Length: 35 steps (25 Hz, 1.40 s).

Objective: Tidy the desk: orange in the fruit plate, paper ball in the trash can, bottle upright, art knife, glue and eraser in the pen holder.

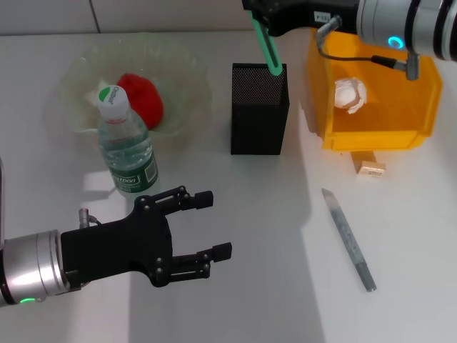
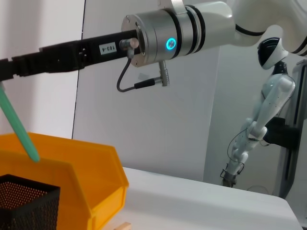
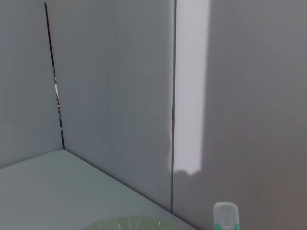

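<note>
1. The right arm (image 2: 144, 40) carries a small white sticker on its black section reading "103-4" in the left wrist view; the same sticker shows in the head view, too small to read.
2. The bottle (image 1: 127, 146) has a dark green label with white lettering that cannot be made out for certain.
3. The bottle's white cap has a green round mark with small writing, also unreadable.
4. No other writing can be read.
</note>
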{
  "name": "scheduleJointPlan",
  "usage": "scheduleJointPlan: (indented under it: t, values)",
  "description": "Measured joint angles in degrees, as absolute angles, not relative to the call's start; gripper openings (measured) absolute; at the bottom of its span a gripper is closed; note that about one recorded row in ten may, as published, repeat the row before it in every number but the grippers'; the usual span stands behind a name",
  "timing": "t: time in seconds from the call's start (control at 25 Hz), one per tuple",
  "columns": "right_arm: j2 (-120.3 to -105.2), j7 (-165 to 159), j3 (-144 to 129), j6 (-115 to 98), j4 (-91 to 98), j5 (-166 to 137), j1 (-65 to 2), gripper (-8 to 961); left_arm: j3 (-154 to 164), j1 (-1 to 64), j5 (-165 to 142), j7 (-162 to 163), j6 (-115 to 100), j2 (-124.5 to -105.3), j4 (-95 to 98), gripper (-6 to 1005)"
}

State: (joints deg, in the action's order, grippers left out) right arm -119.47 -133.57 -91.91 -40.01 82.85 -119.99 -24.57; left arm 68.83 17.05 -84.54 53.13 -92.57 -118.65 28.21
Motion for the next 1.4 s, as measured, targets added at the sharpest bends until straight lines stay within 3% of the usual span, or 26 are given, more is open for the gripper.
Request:
scheduleJointPlan:
  t: [1.0,1.2,1.4]
  values:
    - [-119.43,-128.3,-102.2,-27.5,77.4,-120.3,-22.6,160,68.7,17.3,-84.5,53.4,-92.7,-118.65,28.2,800]
    - [-119.54,-127.0,-103.4,-27.9,80.2,-120.1,-19.5,160,68.6,17.2,-84.5,53.4,-92.7,-118.65,28.2,800]
    - [-119.44,-127.3,-103.1,-29.1,83.4,-120.0,-16.7,261,68.6,16.9,-84.5,53.1,-92.8,-118.65,28.2,800]
